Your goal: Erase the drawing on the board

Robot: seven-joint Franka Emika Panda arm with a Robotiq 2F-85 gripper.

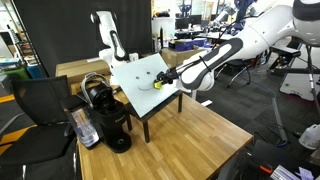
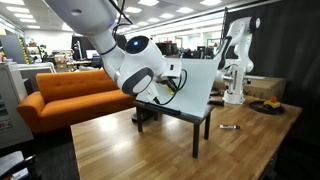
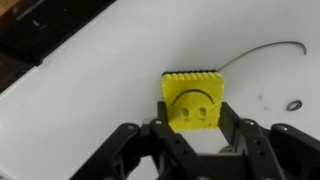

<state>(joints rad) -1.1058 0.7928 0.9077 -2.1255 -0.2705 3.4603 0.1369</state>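
Note:
My gripper [image 3: 195, 128] is shut on a yellow square eraser [image 3: 193, 92] with a smiley face printed on it. The eraser is pressed flat against the white board [image 3: 90, 90]. On the board, up and right of the eraser, the drawing shows as a thin dark curved line [image 3: 265, 47] and one small dot [image 3: 293, 105]; a second small dot is partly in view between the gripper's fingers. In both exterior views the gripper [image 1: 162, 81] [image 2: 172, 86] is at the tilted board [image 1: 135, 72] [image 2: 197, 80], which stands on a dark frame.
A black coffee machine [image 1: 105, 112] stands on the wooden table [image 1: 190, 140] next to the board. A second white arm [image 1: 108, 38] stands behind it. A marker [image 2: 228, 127] lies on the table. An orange sofa [image 2: 65, 95] is beyond the table.

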